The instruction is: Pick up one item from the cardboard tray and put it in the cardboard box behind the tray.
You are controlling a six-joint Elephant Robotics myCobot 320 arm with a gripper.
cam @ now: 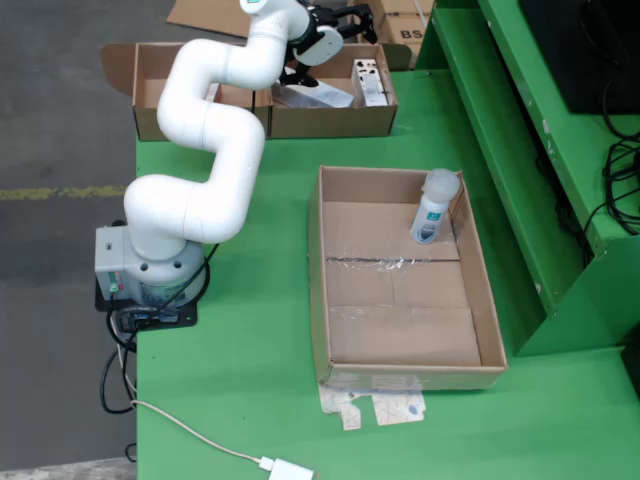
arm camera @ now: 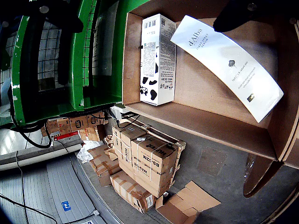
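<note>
The cardboard tray (cam: pixel 395 330) lies mid-table with one white bottle (cam: pixel 435 207) standing in its far right corner. Behind it sits the cardboard box (cam: pixel 330 122). Inside it lie a long white dAlba carton (arm camera: pixel 229 65), also seen as a white carton (cam: pixel 318 96) in the fixed view, and a cow-patterned carton (arm camera: pixel 158 58) (cam: pixel 371 82). My gripper (cam: pixel 343 24) hovers over this box, above the white carton. In the wrist view the gripper (arm camera: pixel 149 9) is open, its dark fingers (arm camera: pixel 252 11) spread wide with nothing between them.
A second cardboard box (cam: pixel 160 90) adjoins the first on the left in the fixed view. Green shelving (cam: pixel 520 150) rises along the table's right side. Stacked cartons (arm camera: pixel 145 163) stand on the floor beyond the table. A cable and white plug (cam: pixel 285 468) lie at the front.
</note>
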